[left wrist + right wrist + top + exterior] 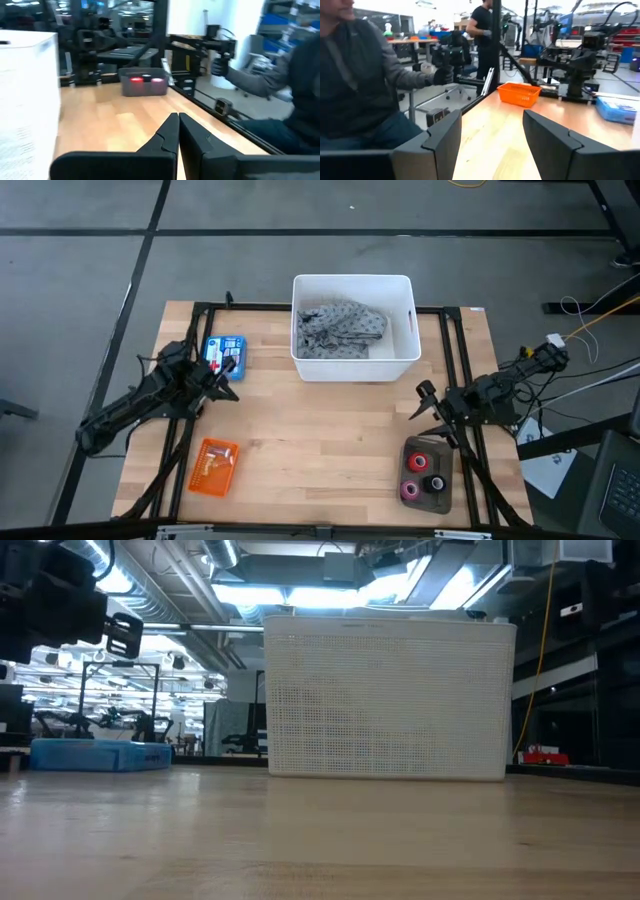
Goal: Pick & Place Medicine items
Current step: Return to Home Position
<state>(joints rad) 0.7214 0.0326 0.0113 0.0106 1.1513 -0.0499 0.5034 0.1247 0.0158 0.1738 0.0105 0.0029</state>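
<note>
The flat blue box (224,352) lies flat on the table at the far left; it also shows in the low view (98,753) and the right wrist view (619,109). My left gripper (228,378) is shut and empty, held above the table by the box's near edge; its closed fingers show in the left wrist view (177,125). My right gripper (422,402) is open and empty near the table's right side, its fingers wide apart in the right wrist view (492,135). The amber vial and the silvery-grey piece lie in the orange tray.
A white bin (353,327) holding a grey patterned cloth (341,330) stands at the far middle. An orange tray (213,467) lies near left. A grey tray (426,475) with red, pink and black pieces lies near right. A person (365,85) sits beyond the table's near edge.
</note>
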